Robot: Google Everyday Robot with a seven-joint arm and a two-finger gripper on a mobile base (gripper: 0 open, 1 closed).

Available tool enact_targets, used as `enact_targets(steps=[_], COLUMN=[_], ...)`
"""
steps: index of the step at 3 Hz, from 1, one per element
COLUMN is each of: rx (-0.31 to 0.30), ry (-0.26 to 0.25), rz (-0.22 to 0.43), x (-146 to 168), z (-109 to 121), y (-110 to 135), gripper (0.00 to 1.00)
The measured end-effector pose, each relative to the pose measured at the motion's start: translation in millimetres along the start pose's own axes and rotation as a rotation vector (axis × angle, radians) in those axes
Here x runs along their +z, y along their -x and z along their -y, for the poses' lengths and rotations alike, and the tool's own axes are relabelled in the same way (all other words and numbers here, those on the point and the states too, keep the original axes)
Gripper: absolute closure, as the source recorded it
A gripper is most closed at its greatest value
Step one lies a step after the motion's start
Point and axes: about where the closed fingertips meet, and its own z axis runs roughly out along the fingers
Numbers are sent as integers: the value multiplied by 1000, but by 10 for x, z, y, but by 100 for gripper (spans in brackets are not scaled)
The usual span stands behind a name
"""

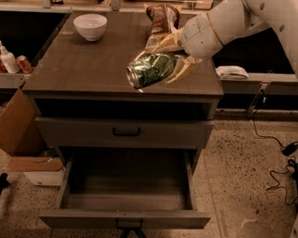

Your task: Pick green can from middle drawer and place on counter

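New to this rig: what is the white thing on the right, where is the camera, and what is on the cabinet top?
One camera looks down on the scene from the front; its mount is not shown. The white thing is a robot arm. At its end a two-finger gripper is shut on a dented green can, held tilted over the front of the counter; whether it touches, I cannot tell. Farther back on the counter lie a white bowl and a brown snack bag. Below, the upper drawer is closed; the middle drawer is pulled out and looks empty.
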Motion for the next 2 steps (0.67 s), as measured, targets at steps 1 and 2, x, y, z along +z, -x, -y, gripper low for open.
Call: enact_targets(steps=[1,2], rx=[-1,37], ry=[2,-22], rz=[0,-22], x=[6,85], z=[-11,44], y=[-5,-21], gripper=[100,100])
